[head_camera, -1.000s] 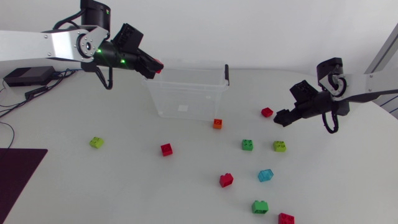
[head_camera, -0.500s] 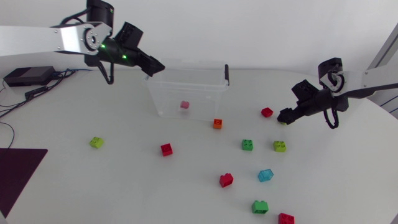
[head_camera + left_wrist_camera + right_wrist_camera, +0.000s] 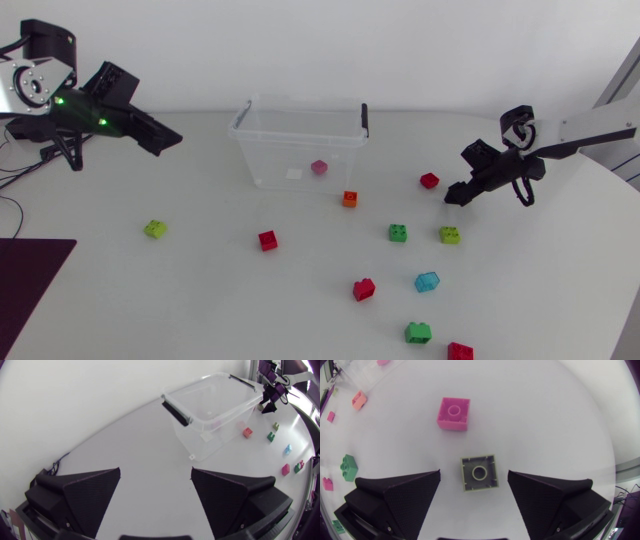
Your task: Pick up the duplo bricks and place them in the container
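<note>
Right wrist view, olive brick (image 3: 479, 473) centred within spread right tool (image 3: 474, 476)

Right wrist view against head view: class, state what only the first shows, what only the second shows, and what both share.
Only the right wrist view: an upturned grey-green plastic brick between the right gripper's open fingers. Only the head view: the translucent cyan plastic brick. Both: the right gripper itself and the reddish-pink square plastic brick just ahead of it.
</note>
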### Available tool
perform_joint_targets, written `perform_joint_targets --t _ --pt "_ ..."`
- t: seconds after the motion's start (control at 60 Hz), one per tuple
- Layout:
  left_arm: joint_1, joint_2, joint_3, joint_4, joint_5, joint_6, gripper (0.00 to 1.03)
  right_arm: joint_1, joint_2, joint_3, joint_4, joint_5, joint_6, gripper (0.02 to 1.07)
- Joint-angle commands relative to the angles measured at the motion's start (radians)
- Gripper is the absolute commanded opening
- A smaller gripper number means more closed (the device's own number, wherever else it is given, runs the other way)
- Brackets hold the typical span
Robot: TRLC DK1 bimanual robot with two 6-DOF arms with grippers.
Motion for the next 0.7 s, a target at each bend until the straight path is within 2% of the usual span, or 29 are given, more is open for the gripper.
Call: perform_joint_targets --t 0.0,0.033,0.067,0.117,0.15,0.2,0.233,0.35,0.383,0.517,0.617,0.683 --pt "0.036 -0.040 -0.068 -0.006 -0.001 0.045 0.99 -0.007 0.034 0.022 -0.017 -0.004 -0.041 0.89" --pt "0.044 -0.043 -0.082 -0.005 -0.001 0.049 0.99 -0.007 0.034 0.021 -0.022 -0.004 -0.043 0.85" --pt "0.062 -0.050 -0.106 -0.005 -0.001 0.054 0.99 -0.005 0.036 0.021 -0.024 -0.004 -0.044 0.76" --pt "0.078 -0.050 -0.146 -0.005 -0.001 0.066 0.99 -0.004 0.034 0.021 -0.025 -0.006 -0.047 0.53" --pt "0.085 -0.050 -0.181 -0.003 -0.001 0.079 0.99 -0.004 0.034 0.021 -0.022 -0.007 -0.049 0.41" --pt "0.087 -0.050 -0.201 -0.002 -0.001 0.083 0.98 -0.004 0.037 0.022 -0.022 -0.009 -0.050 0.40" --pt "0.088 -0.049 -0.231 0.000 -0.001 0.086 0.98 -0.004 0.040 0.026 -0.022 -0.009 -0.050 0.35" --pt "0.088 -0.044 -0.292 0.011 -0.001 0.088 0.98 -0.007 0.042 0.030 -0.036 -0.023 -0.047 0.28" --pt "0.085 -0.044 -0.329 0.018 -0.001 0.091 0.98 -0.011 0.025 0.026 -0.042 -0.038 -0.043 0.21" --pt "0.081 -0.040 -0.370 0.023 -0.016 0.092 0.98 -0.013 -0.059 -0.024 -0.047 -0.040 -0.041 0.21" --pt "0.087 -0.017 -0.390 0.029 -0.062 0.097 0.97 -0.004 -0.159 -0.066 -0.062 -0.040 -0.033 0.21" --pt "0.091 -0.007 -0.407 0.077 -0.116 0.099 0.97 0.007 -0.211 -0.082 -0.080 -0.040 -0.029 0.21"
